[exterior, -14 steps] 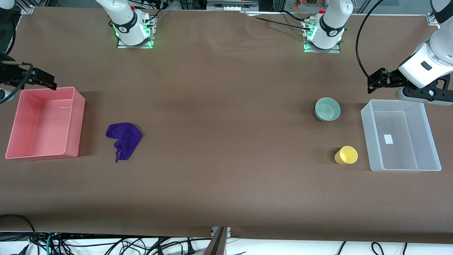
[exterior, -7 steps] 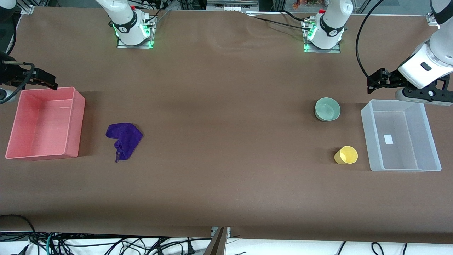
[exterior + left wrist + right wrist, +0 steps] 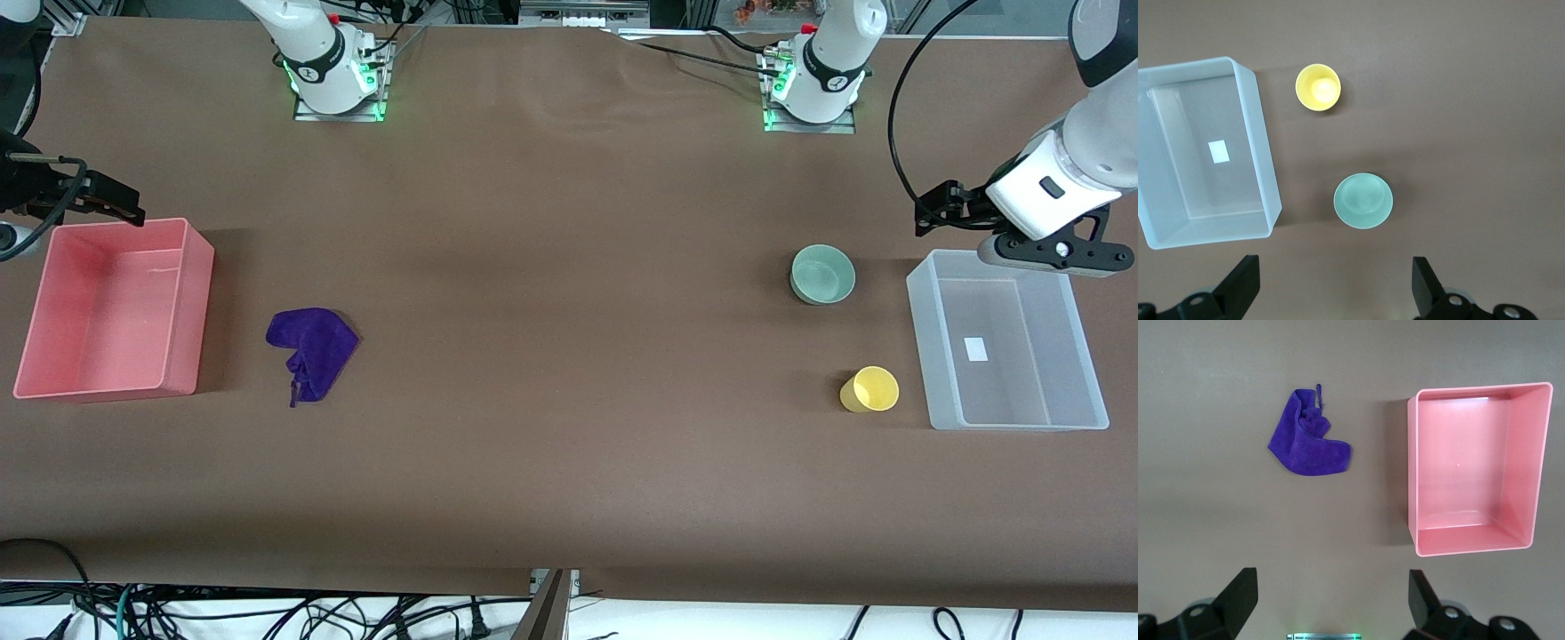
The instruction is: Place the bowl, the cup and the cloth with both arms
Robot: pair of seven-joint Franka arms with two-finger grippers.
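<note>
Table (image 3: 569, 462), brown covering, bearing five loose items and two arm bases. Bowl (image 3: 823, 274), pale mint green, upright and empty, standing toward the left arm's end of the table, near the clear bin (image 3: 925, 356) but apart from it; also seen from above in the left wrist view (image 3: 1363, 200). Cup (image 3: 869, 389), yellow, upright and empty, nearer the front camera than the bowl and just beside the clear bin without touching it; also in the left wrist view (image 3: 1318, 87). Clear bin, translucent, rectangular, holding nothing but a small white label on its floor (image 3: 1219, 151). Cloth (image 3: 311, 348), deep purple, crumpled in an irregular heap with a thin tail pointing toward the front camera, lying toward the right arm's end of the table beside the pink bin (image 3: 191, 302) and apart from it; also in the right wrist view (image 3: 1310, 443). Pink bin, rectangular, empty (image 3: 1411, 467). Left gripper (image 3: 932, 206), up in the air over bare table beside the clear bin's corner, fingers (image 3: 1245, 283) spread wide, holding nothing. Right gripper (image 3: 120, 204), up in the air over bare table beside the pink bin's corner, fingers (image 3: 1241, 590) likewise spread wide, holding nothing.
</note>
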